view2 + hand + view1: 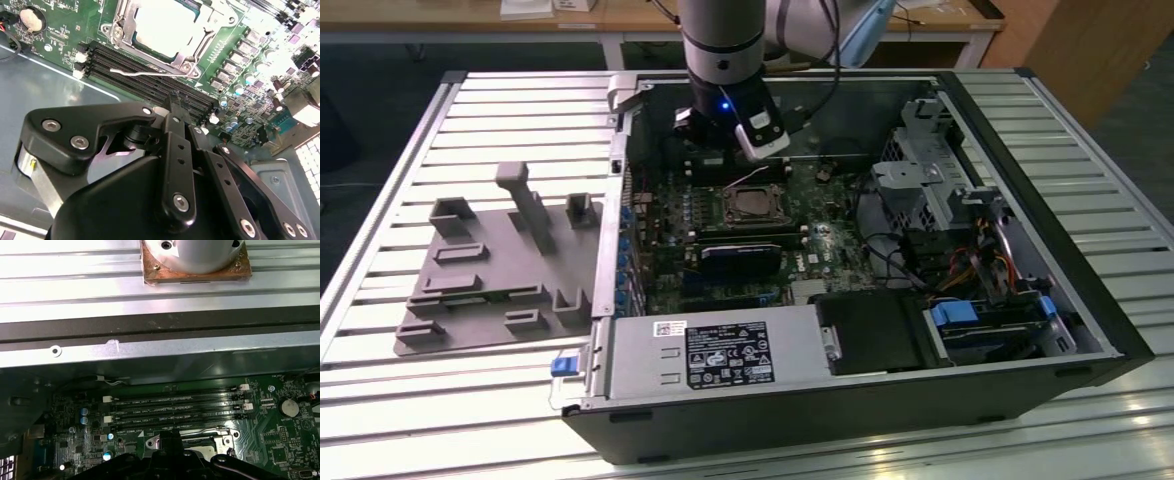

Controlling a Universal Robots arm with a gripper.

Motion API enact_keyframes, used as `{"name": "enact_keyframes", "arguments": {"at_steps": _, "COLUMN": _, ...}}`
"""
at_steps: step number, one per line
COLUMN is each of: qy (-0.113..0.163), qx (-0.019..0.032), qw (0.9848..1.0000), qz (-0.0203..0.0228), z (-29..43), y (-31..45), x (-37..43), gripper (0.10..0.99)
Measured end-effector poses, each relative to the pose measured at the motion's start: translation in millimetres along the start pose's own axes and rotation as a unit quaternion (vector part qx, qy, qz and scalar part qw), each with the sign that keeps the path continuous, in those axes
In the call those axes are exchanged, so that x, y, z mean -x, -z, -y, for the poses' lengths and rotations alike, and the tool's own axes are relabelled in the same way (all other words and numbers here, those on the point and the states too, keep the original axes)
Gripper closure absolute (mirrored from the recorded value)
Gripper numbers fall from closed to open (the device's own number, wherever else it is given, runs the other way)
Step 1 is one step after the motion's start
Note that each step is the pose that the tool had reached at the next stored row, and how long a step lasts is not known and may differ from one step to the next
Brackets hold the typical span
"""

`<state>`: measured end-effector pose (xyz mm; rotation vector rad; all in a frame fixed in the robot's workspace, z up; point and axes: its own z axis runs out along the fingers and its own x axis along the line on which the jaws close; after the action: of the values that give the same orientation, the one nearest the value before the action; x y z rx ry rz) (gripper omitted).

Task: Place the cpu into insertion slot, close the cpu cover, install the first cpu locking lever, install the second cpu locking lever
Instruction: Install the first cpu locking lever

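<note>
- Looking at the exterior view, we saw an open computer case (1107,330) lying on a slatted metal table (400,180), with a grey moulded fixture (467,290) beside it on the exterior view's left.
- The arm (720,50) reached down into the case, and its gripper (731,160) hung just above the insertion slot (726,196) in the green circuit board (667,260).
- The cpu (750,207) sat in that slot as a pale square, well apart from the grey power supply (707,352).
- The gripper was fully shut, and nothing showed in its hold.
- In the second wrist view, the gripper (175,102) showed its black linkage near the lens.
- Beyond it the cpu (165,22) lay flat in the socket, with the cpu cover (197,47) framing its pale top.
- A thin silver locking lever (145,73) ran along the socket's edge, just beside the black memory slots (150,82); a coin battery (30,19) sat well apart.
- In the first wrist view, the gripper (167,452) hung close over the insertion slot's silver rim (150,442).
- The memory slots (175,410) ran between that rim and the case wall (150,347), with the coin battery (289,407) near them.
</note>
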<state>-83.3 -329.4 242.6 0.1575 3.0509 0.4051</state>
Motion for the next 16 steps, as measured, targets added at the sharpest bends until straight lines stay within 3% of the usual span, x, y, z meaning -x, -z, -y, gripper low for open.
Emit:
{"name": "enact_keyframes", "arguments": {"at_steps": 1, "qy": 0.001, "qx": 0.0004, "qw": 1.0000, "qz": 0.0030, "z": 0.1, "y": -0.4, "x": 0.0, "gripper": 0.984}}
{"name": "enact_keyframes", "arguments": {"at_steps": 6, "qy": 0.007, "qx": 0.0031, "qw": 0.9996, "qz": 0.0268, "z": 0.6, "y": -2.2, "x": -0.1, "gripper": 0.984}}
{"name": "enact_keyframes", "arguments": {"at_steps": 14, "qy": 0.013, "qx": 0.0057, "qw": 0.9987, "qz": 0.0495, "z": 1.7, "y": -6.4, "x": -0.3, "gripper": 0.984}}
{"name": "enact_keyframes", "arguments": {"at_steps": 16, "qy": 0.014, "qx": 0.0059, "qw": 0.9985, "qz": 0.0517, "z": 1.9, "y": -7.1, "x": -0.3, "gripper": 0.984}}
